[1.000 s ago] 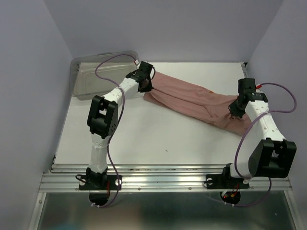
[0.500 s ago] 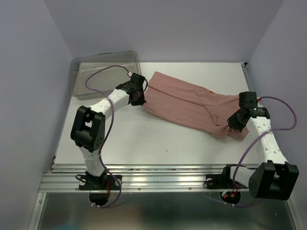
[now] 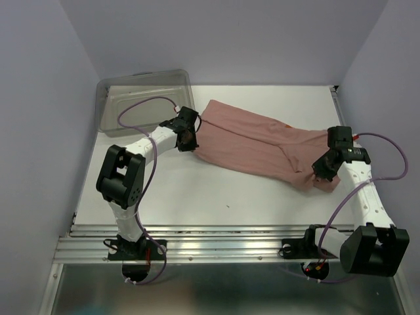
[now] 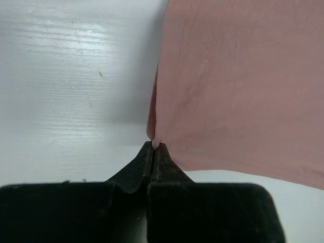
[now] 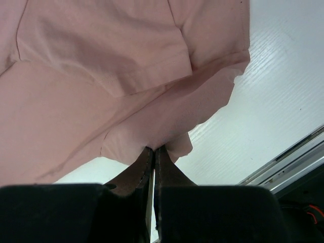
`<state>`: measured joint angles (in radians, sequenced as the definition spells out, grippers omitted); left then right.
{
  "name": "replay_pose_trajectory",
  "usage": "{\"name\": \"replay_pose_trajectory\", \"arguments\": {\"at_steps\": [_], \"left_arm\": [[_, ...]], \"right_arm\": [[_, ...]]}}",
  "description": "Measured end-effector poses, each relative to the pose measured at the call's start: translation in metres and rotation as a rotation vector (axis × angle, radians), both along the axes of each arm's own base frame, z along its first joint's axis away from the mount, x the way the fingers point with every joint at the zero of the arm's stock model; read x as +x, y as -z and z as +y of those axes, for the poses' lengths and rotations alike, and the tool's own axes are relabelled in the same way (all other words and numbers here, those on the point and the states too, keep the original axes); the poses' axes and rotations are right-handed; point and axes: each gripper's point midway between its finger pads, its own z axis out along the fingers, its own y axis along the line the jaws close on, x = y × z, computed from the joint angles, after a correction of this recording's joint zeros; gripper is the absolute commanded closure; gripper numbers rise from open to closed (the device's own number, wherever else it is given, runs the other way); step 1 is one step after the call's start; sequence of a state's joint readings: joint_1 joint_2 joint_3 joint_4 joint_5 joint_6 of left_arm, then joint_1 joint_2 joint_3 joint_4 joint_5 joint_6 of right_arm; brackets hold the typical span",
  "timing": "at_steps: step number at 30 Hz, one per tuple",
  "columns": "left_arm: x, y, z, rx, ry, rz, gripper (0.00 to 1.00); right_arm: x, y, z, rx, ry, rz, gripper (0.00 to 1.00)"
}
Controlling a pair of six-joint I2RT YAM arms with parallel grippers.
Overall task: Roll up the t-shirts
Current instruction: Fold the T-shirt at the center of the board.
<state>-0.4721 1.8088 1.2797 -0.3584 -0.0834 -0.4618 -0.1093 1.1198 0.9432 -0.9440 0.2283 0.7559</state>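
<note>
free: table (image 3: pixel 216 197) near half | obstacles: bin (image 3: pixel 131 108) far-left corner, t-shirt (image 3: pixel 256 141) across middle

Pink t-shirt (image 4: pixel 243 86) edge between tight black jaws

t-shirt (image 4: pixel 243 76): cut by top and right edges, left wrist view; by top and left edges, right wrist view | top view: right gripper (image 3: pixel 320 169) covers its end

High rear overview; wrist close-ups on t-shirt (image 3: pixel 256 141)
</note>
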Motion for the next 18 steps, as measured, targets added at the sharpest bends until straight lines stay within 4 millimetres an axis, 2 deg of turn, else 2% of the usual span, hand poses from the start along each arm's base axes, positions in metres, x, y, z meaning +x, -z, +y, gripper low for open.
{"name": "replay_pose_trajectory", "arguments": {"at_steps": [3, 6, 8, 10, 13, 18], "left_arm": [[0.003, -0.005, -0.001, -0.003, 0.000, -0.005, 1.00], [0.016, -0.020, -0.008, -0.015, -0.001, -0.037, 1.00], [0.038, -0.036, -0.017, -0.034, -0.003, -0.084, 1.00], [0.053, -0.044, -0.025, -0.042, -0.002, -0.110, 1.00], [0.071, -0.043, -0.035, -0.042, 0.001, -0.123, 1.00], [0.087, -0.026, -0.042, -0.026, 0.003, -0.101, 1.00]], "right_arm": [[0.003, -0.007, -0.005, -0.023, 0.009, -0.001, 0.99], [0.013, -0.018, -0.011, -0.052, 0.014, -0.015, 0.99], [0.025, -0.027, -0.016, -0.077, 0.016, -0.030, 0.99], [0.034, -0.032, -0.020, -0.096, 0.017, -0.036, 0.99], [0.044, -0.032, -0.024, -0.110, 0.014, -0.033, 0.99], [0.059, -0.020, -0.028, -0.123, 0.009, -0.003, 0.99]]}}
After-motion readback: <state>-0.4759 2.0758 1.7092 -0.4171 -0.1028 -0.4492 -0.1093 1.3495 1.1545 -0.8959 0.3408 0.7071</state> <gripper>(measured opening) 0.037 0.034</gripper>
